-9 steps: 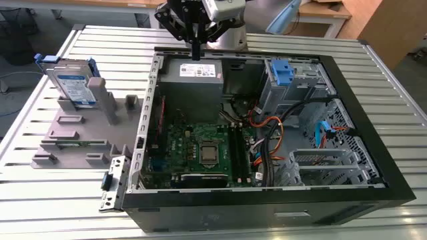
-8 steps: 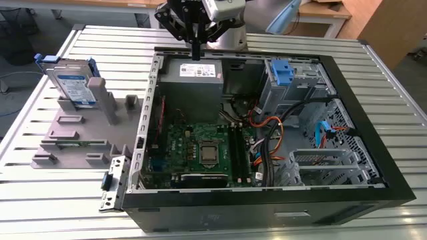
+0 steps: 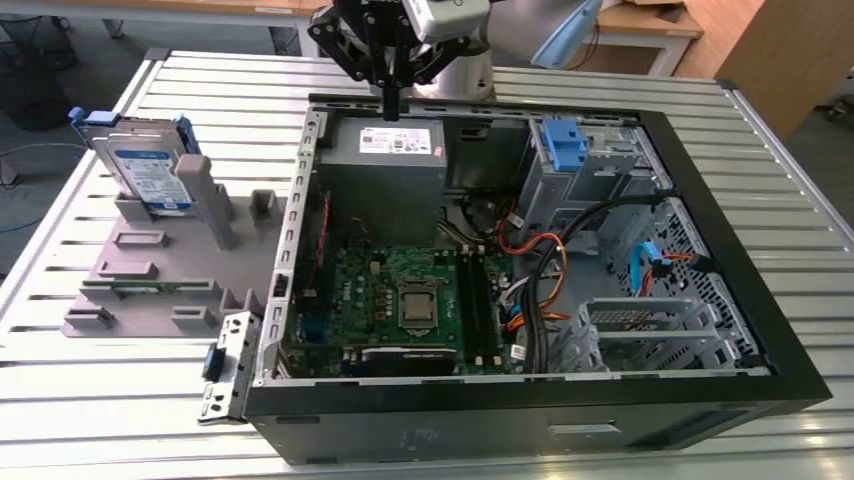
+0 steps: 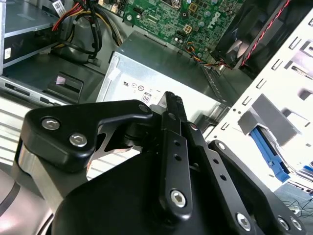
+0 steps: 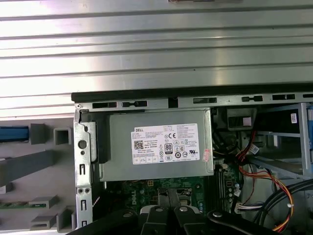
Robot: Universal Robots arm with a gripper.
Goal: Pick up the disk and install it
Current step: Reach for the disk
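Observation:
The disk (image 3: pixel 144 168) stands on edge, leaning in the grey plastic stand (image 3: pixel 160 275) at the exterior view's left, outside the computer case. It is silver-grey with a white-and-blue label and blue side rails. My gripper (image 3: pixel 390 108) hangs shut and holds nothing, above the far edge of the open case (image 3: pixel 534 400), over the grey power-supply box (image 3: pixel 387 148). In the first wrist view the shut gripper (image 5: pixel 167 197) points over the power supply (image 5: pixel 156 147), and the disk's blue rail (image 5: pixel 12 133) shows beside a stand post. In the second wrist view the gripper (image 4: pixel 172 99) is shut too.
The case lies open on a slatted metal table (image 3: pixel 747 140). Inside are a green motherboard (image 3: pixel 400 290), bundled cables (image 3: pixel 561 250), a blue-tabbed drive bracket (image 3: pixel 566 145) and a metal drive cage (image 3: pixel 654 330). The stand has several upright posts.

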